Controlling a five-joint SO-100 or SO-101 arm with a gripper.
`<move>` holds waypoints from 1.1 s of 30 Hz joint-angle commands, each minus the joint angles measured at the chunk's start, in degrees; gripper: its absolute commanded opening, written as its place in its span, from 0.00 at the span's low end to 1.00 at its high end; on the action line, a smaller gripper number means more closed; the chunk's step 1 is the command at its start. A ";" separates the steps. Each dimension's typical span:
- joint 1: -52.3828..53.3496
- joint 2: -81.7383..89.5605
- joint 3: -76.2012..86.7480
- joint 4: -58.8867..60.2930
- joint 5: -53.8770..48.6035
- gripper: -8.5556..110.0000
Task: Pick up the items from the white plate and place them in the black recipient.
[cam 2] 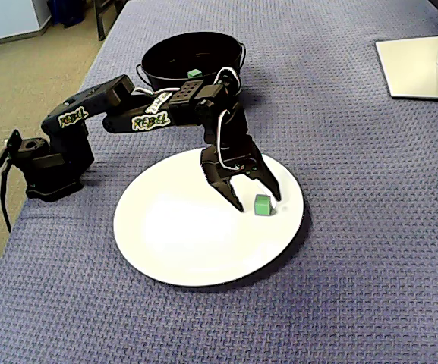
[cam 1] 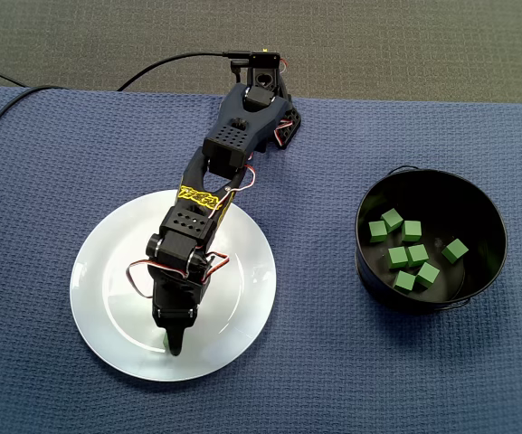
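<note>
A: Where's the claw [cam 2: 256, 199]?
B: Low over the plate, pointing down, jaws spread fairly wide, holding nothing

A: And the cube [cam 2: 262, 205]?
B: Right at the tips. In the slanted fixed view it sits in the gap, nearer the right-hand finger as that view shows it, with the left finger a little apart. I can't tell whether either finger touches it

A: Does the top-down fixed view help?
B: No, there the claw [cam 1: 176, 344] covers it, all but a thin green edge

A: Any long axis to line up on?
B: None, it's square, so any pair of faces would do. I'd judge the move is mostly a straight squeeze, perhaps a touch lower first

A: What's it lying on?
B: The plate [cam 2: 173, 243], toward the rim far from the arm's base. It's the only cube I can see there

A: And after that?
B: The bucket [cam 1: 369, 271], well apart from the plate and to its right in the top-down view, with several cubes [cam 1: 417, 254] inside. Both rest on the blue tabletop [cam 2: 355, 288]
</note>
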 commanded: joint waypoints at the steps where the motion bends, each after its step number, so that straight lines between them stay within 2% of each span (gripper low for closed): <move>1: -0.70 0.00 -1.76 -1.41 1.14 0.13; 4: -0.70 -0.18 -2.02 -1.49 1.32 0.07; 10: 2.02 7.12 -0.97 -0.70 2.11 0.07; 13: 6.24 19.69 1.41 -2.46 1.05 0.07; 19: 9.93 57.04 26.46 -16.00 -2.29 0.07; 23: -0.88 72.42 36.83 -20.57 -6.06 0.07; 33: -44.12 87.80 49.75 -20.83 -8.17 0.07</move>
